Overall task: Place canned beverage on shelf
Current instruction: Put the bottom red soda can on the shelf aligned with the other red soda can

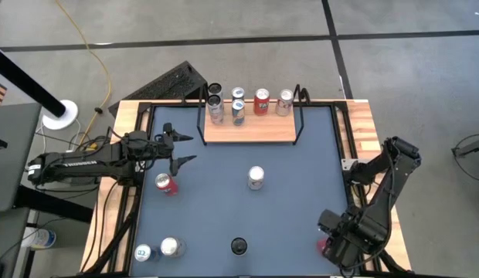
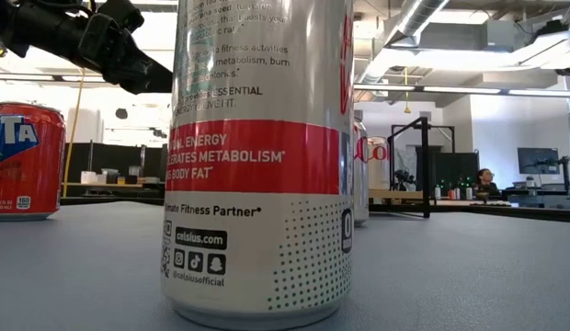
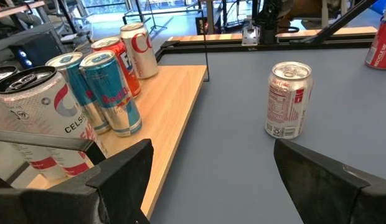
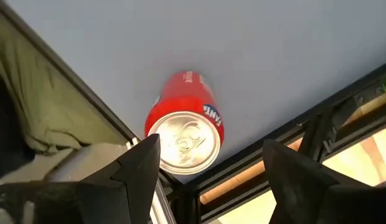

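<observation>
- The left gripper [image 1: 180,147] has its jaws spread wide with nothing between them, hovering at about 9 o'clock of the table, just off the shelf's left end.
- The right gripper [image 4: 208,165] also stands spread, directly above a red Fanta can [image 4: 185,121] at the table's 4 o'clock corner, not touching it.
- A silver-and-red can [image 1: 256,177] stands upright near the table centre, at 3 o'clock from the left gripper, with bare mat all around it.
- The shelf [image 1: 249,130] sits at 12 o'clock; cans line its back edge, and its front strip is bare.
- A red can [image 1: 166,184] stands just beside the left gripper.
</observation>
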`<state>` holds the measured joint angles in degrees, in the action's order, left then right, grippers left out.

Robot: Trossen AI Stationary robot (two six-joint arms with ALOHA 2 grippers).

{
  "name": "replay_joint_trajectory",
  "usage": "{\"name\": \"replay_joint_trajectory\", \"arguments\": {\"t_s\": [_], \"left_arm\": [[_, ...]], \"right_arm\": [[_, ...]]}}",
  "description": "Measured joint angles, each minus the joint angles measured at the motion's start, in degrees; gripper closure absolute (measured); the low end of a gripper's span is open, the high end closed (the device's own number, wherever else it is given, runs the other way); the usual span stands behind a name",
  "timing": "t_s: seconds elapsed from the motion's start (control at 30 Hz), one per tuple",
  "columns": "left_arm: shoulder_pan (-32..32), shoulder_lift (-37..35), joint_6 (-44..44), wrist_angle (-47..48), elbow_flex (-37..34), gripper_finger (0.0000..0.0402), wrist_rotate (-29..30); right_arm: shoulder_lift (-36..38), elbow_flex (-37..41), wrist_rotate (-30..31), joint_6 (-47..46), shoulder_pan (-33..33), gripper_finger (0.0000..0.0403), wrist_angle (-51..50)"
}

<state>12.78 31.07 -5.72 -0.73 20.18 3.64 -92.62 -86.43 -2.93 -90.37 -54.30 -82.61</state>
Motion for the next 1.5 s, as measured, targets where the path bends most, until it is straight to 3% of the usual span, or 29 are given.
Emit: {"name": "replay_joint_trajectory", "arguments": {"t_s": [0.47, 1.07, 1.5], "left_arm": [[0.00, 0.02, -0.24, 0.22, 0.00, 0.0079, 0.00], [0.00, 0.01, -0.20, 0.33, 0.00, 0.0079, 0.00], [0.01, 0.00, -0.22, 0.35, 0.01, 0.0079, 0.00]], "right_arm": [[0.00, -0.02, -0.10, 3.73, 2.03, 0.0131, 2.44], [-0.02, -0.04, -0.32, -1.28, 6.42, 0.0126, -0.76], [-0.45, -0.04, -2.24, -1.29, 5.78, 0.0011, 1.04]]}}
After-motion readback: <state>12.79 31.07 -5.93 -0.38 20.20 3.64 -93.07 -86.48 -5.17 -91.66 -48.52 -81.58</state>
